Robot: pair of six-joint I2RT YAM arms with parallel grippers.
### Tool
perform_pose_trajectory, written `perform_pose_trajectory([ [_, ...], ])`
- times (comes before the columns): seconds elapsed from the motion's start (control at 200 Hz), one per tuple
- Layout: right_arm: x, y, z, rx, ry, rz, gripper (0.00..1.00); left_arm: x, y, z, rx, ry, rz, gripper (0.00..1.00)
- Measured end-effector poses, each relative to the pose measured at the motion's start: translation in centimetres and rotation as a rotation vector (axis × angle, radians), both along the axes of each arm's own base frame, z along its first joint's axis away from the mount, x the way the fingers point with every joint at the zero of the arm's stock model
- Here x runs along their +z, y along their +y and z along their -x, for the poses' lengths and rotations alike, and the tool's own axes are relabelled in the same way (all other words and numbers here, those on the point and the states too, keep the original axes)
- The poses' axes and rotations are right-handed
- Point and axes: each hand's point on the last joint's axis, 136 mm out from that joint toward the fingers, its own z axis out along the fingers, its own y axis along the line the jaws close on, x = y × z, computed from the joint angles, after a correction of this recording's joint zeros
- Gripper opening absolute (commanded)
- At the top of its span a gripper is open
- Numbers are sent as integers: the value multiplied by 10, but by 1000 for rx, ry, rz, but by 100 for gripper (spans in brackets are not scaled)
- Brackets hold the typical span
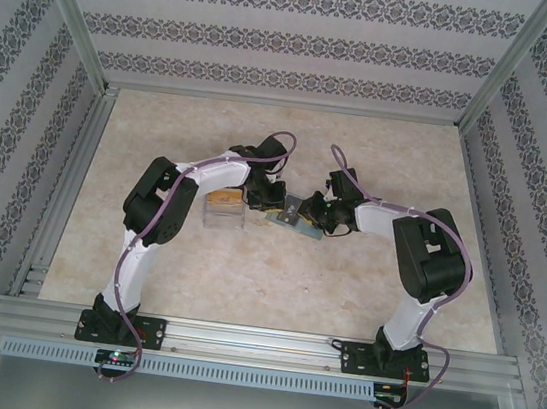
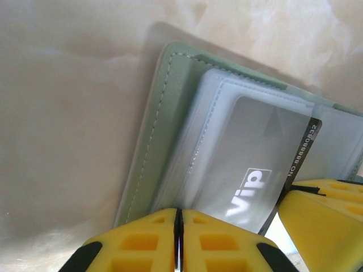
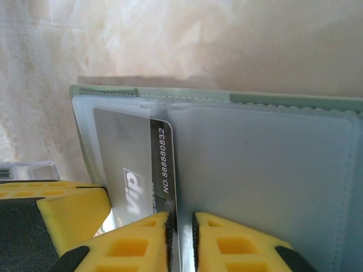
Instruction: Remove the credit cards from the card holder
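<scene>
The grey-green card holder point(image 1: 292, 219) lies open on the table between both arms. Its clear inner sleeves point(image 3: 255, 164) face up inside the stitched cover point(image 2: 164, 113). One credit card point(image 3: 130, 153), silver-grey with a dark numbered stripe and "VIP" lettering, pokes partly out of a sleeve point(image 2: 255, 153). My right gripper point(image 3: 181, 226) is closed to a narrow slit on that card's protruding dark edge. My left gripper point(image 2: 178, 226) is shut on the holder's near edge at the sleeve. The two grippers point(image 1: 263, 195) point(image 1: 324, 216) stand close together, and the right one's fingers point(image 2: 323, 215) sit just right of mine.
A clear plastic box point(image 1: 223, 208) with an orange card stands just left of the holder, under the left arm; its corner point(image 3: 28, 168) is close by. Aluminium rails and patterned walls point(image 1: 67, 87) fence the beige table point(image 1: 342, 294).
</scene>
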Motion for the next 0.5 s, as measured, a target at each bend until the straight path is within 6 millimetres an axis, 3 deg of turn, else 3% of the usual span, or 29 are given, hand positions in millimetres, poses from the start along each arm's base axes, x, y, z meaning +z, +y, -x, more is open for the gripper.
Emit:
perform_pose_trajectory([
  [0.27,-1,2,-2,5,0,-8,19,0,-2,2,-6,1,-1,11],
  [0.5,1,7,-5,17,-9,-20,2,-1,-1,3,-8,6,-6,11],
])
